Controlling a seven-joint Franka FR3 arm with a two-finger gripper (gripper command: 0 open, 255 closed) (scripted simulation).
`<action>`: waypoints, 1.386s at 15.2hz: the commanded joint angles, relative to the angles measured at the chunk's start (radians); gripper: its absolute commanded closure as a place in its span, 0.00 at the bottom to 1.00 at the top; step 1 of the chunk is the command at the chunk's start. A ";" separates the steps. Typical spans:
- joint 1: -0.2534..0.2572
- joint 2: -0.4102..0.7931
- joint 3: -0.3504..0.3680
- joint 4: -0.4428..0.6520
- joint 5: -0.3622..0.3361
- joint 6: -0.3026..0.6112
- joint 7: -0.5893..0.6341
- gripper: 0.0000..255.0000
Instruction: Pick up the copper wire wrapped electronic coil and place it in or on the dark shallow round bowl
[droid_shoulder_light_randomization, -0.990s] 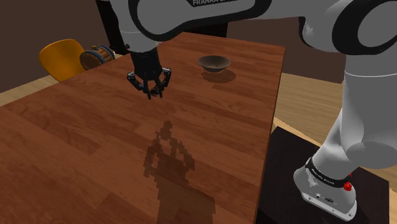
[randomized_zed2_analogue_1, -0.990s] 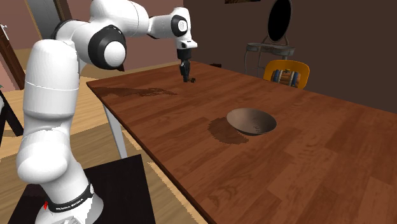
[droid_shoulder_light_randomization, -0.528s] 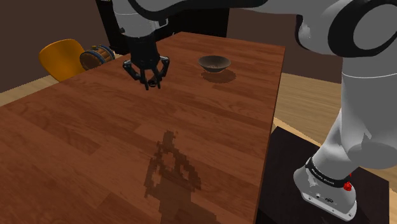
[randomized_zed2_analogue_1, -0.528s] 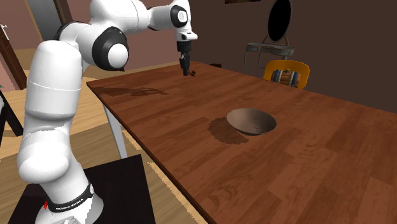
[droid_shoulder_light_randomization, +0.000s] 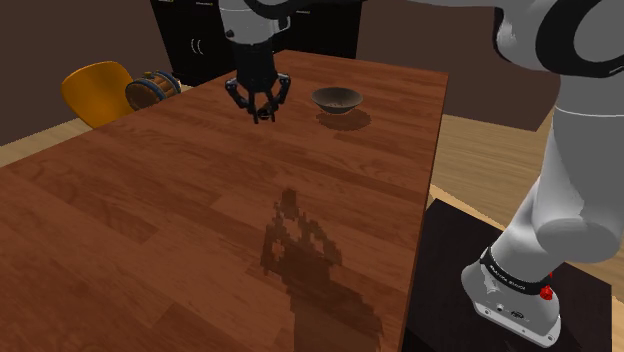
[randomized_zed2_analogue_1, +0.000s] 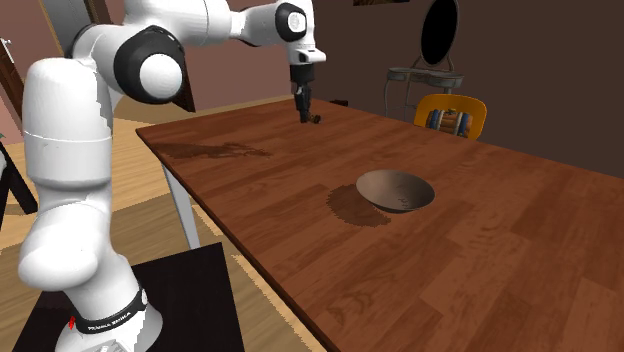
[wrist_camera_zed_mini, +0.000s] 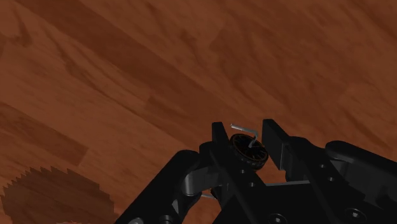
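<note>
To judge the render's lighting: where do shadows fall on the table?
Shoulder view: the arm casts a blocky, jagged shadow on the table, below the gripper in the picture. Second exterior view: the bowl casts its shadow toward that view's left.

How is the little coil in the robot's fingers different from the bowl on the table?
The coil is tiny; the bowl is much bigger. The coil is clasped in the gripper above the table; the bowl rests on it. The coil has a bent grey wire sticking out; the bowl is plain and empty. Both are round and dark.
</note>
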 joint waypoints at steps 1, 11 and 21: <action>-0.042 -0.033 -0.012 -0.041 0.017 0.017 -0.049 1.00; -0.206 -0.110 -0.090 -0.138 0.063 0.067 -0.280 1.00; -0.337 -0.078 -0.174 -0.092 0.073 0.074 -0.497 1.00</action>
